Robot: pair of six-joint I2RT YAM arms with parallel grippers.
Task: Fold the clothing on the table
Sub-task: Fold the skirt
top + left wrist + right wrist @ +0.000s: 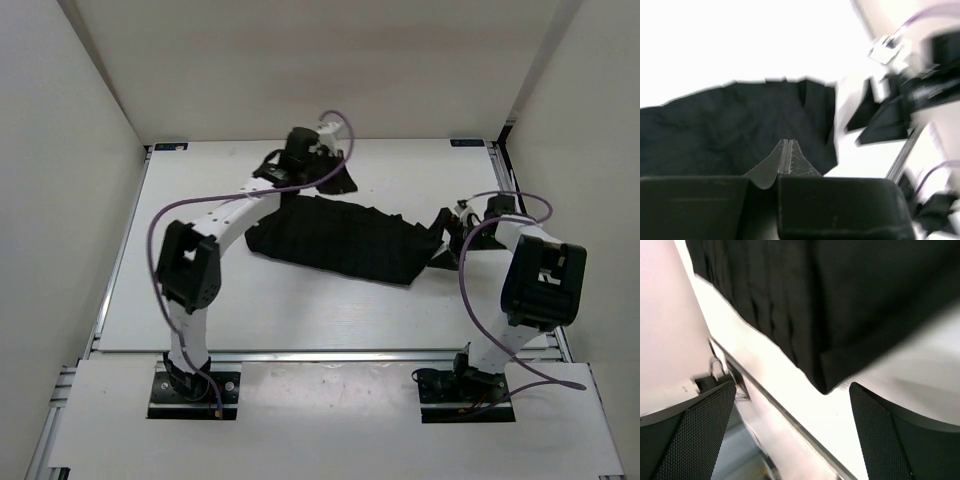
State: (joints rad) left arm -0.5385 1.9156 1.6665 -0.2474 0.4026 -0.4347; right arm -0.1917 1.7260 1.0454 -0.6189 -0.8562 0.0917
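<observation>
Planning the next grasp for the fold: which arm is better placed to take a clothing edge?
Right, probably: the right gripper stands open facing a corner of the clothing; the left gripper is shut.

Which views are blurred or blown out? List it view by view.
Top external: evenly lit and sharp, the clothing crisp against the table. Left wrist: table blown out to white, edges smeared by motion blur. Right wrist: close and soft, fabric edge out of focus.

Black clothing (340, 240), wrinkled, flat on white table (300, 315)
</observation>
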